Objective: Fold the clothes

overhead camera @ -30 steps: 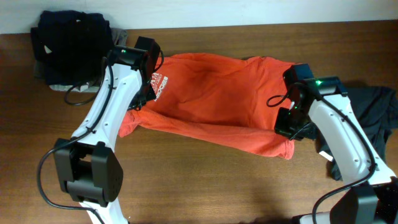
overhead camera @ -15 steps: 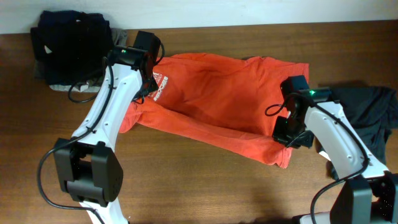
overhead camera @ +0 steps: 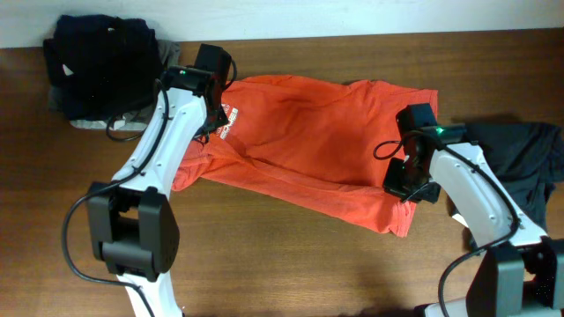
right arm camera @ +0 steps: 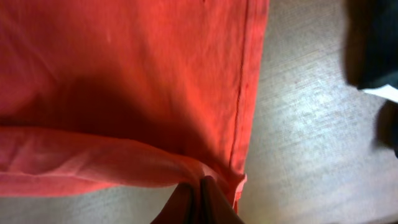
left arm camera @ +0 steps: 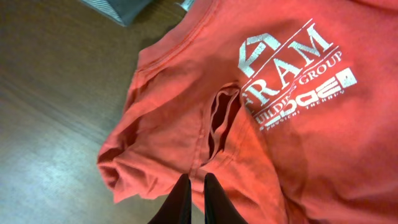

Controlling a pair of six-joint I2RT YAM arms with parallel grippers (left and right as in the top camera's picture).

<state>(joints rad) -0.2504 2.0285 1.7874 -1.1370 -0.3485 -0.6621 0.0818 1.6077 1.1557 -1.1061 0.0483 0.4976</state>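
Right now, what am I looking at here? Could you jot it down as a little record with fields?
Surface: brown wooden table
Main item: orange T-shirt, spread out, with a white printed logo near its left end
Left gripper: nearly shut and empty, above the shirt near the logo
Right gripper: pinched shut on a fold at the shirt's hem corner
Far left corner: dark clothes pile
Right edge: dark grey garment, crumpled
Fold status: near edge partly doubled over, not finished

Bare table (overhead camera: 282, 273) front, shirt (overhead camera: 308, 132) centre, dark pile (overhead camera: 97, 53) left, garment (overhead camera: 524, 163) right
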